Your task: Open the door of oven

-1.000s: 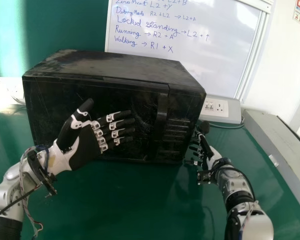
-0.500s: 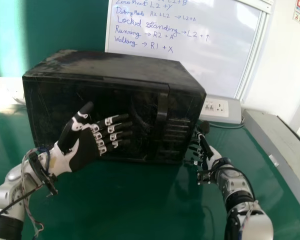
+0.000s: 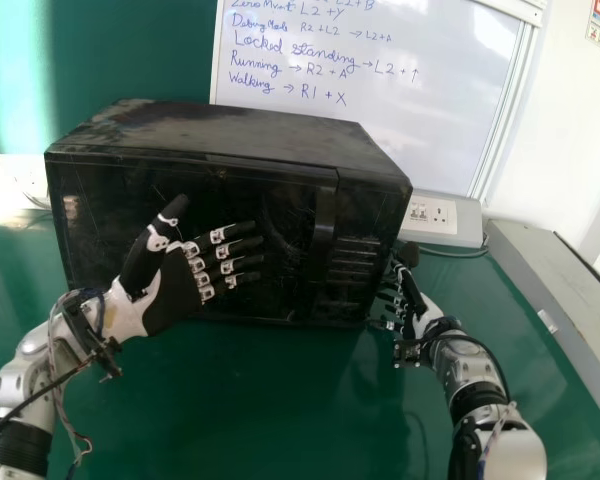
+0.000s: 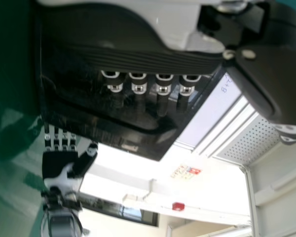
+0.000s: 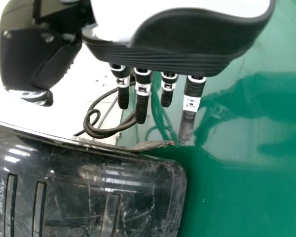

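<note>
One green table [image 3: 270,400] under one black oven [image 3: 230,130], its one door [image 3: 280,195] closed. Two hands: left hand [image 3: 168,297], slightly higher in the head view than before, spread in front; right hand [image 3: 417,308], straight-fingered, near the oven's right side.

The whiteboard [image 3: 425,135] reads "Locked standing", "Running" and "Walking".
</note>
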Available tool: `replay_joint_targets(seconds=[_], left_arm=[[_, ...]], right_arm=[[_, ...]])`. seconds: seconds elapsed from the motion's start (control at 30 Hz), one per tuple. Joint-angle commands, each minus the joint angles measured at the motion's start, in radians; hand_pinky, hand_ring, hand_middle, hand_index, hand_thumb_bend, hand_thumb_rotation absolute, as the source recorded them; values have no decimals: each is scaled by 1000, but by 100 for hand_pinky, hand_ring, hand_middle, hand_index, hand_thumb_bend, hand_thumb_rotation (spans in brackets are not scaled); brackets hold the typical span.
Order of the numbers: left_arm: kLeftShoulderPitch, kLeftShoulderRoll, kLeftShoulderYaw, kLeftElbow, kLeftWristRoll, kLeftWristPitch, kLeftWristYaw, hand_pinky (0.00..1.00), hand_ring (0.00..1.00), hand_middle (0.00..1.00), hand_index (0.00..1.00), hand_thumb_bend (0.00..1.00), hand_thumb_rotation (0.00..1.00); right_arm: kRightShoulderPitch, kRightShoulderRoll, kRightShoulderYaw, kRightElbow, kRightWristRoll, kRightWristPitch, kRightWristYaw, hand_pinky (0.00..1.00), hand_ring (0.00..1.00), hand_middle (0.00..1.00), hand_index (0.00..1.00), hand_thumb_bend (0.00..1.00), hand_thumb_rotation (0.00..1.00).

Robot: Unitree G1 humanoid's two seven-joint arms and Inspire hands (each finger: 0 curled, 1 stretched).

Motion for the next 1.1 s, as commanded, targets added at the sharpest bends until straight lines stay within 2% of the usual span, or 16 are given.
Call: replay_joint_targets(seconds=[0.0, 0.07, 0.13, 0.23, 0.37, 0.43, 0.53, 0.7, 0.8, 1.07], left_arm=[[-31, -17, -12, 13, 16, -8, 25, 91, 100, 100, 100, 100, 69], [-45, -26, -14, 27, 25, 6, 55, 90, 100, 100, 100, 100, 69], [-59, -33, -17, 49, 39, 3, 71, 90, 100, 100, 100, 100, 71], [-83, -43, -21, 84, 57, -8, 83, 90, 100, 100, 100, 100, 72], [-115, -52, -17, 134, 71, -10, 104, 93, 100, 100, 100, 100, 71], [-127, -60, -15, 162, 81, -33, 118, 94, 100, 100, 100, 100, 71], [-151, -72, -4, 225, 86, -62, 143, 97, 100, 100, 100, 100, 73], [-187, -84, -1, 310, 98, -104, 142, 100, 100, 100, 100, 100, 76], [-201, -92, 0, 341, 105, -124, 130, 100, 100, 100, 100, 100, 77], [-242, -111, 1, 417, 121, -151, 113, 100, 100, 100, 100, 100, 77]], right_arm=[[-16, 3, -11, -3, 13, 5, -4, 65, 74, 90, 96, 74, 48], [-15, 4, -14, -3, 15, 2, -5, 65, 73, 89, 95, 73, 44], [-12, 4, -4, -4, 3, -5, -1, 61, 70, 88, 96, 71, 48], [-8, 4, -2, -4, 3, -11, 10, 61, 72, 90, 98, 72, 50], [-14, 7, -13, -3, 13, 6, -2, 61, 71, 89, 96, 73, 48], [-12, 8, -4, -4, 4, -3, -1, 61, 72, 89, 96, 71, 47], [-13, 10, -7, -5, 7, -4, -8, 63, 73, 89, 95, 72, 51], [-13, 12, 3, -6, -2, -8, -13, 64, 74, 89, 94, 73, 66], [-16, 12, 7, -5, -6, 2, -22, 64, 73, 89, 94, 79, 72], [-14, 9, 17, -4, -12, -4, -16, 62, 71, 88, 93, 83, 75]])
